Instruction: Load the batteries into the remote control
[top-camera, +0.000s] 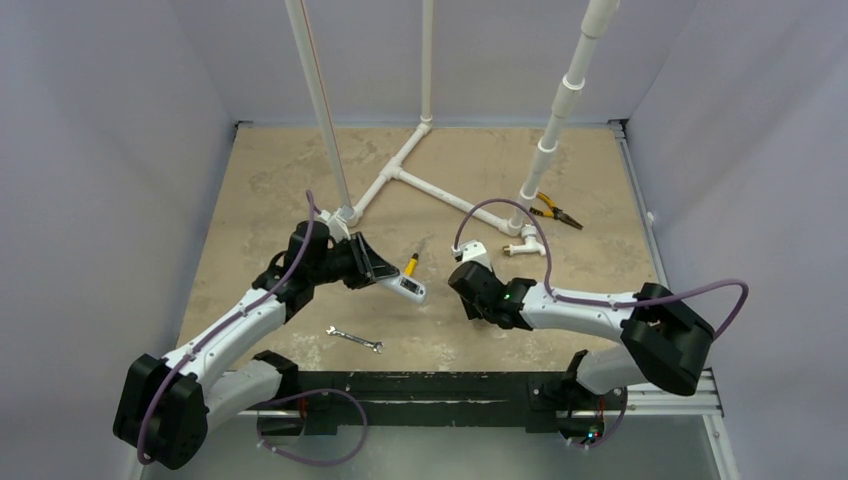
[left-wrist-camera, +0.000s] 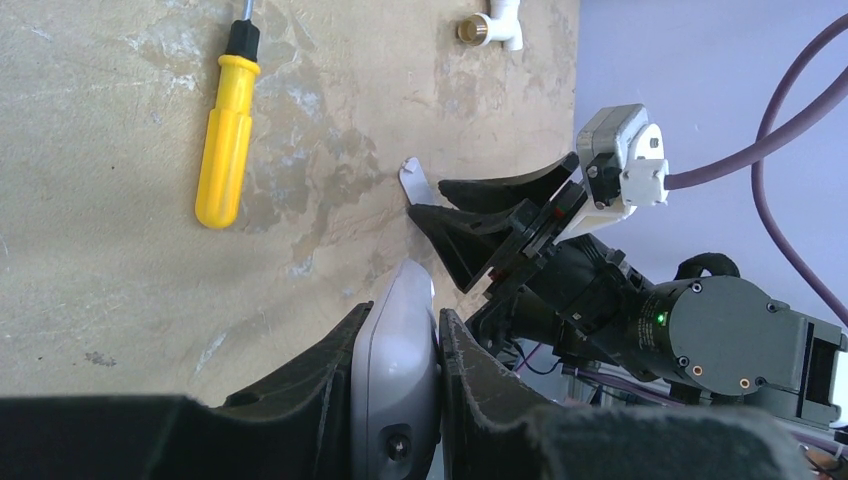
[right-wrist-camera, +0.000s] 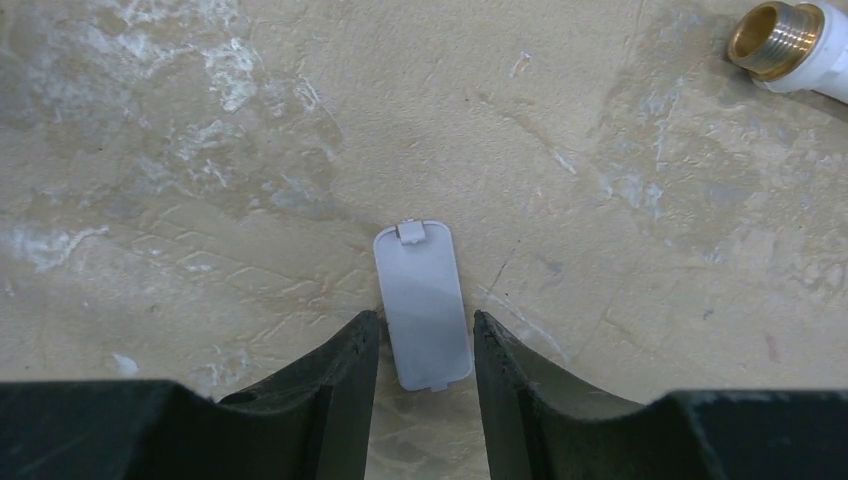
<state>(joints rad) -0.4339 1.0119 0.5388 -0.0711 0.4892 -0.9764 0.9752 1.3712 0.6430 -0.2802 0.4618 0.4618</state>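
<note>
Open-end wrench (top-camera: 355, 339) is lying flat toward the near edge. The left claw (left-wrist-camera: 403, 318) is pinching the white remote control (top-camera: 408, 288) by its long sides, about mid-bench (top-camera: 260, 180), and a yellow-handled screwdriver (left-wrist-camera: 226, 140) sits just past it toward the far edge. The right claw (right-wrist-camera: 425, 320) is spread, one finger on either side of a small grey battery cover (right-wrist-camera: 420, 295) lying flat on the bench. There's a brass pipe fitting (right-wrist-camera: 775, 35) nearby on the right.
</note>
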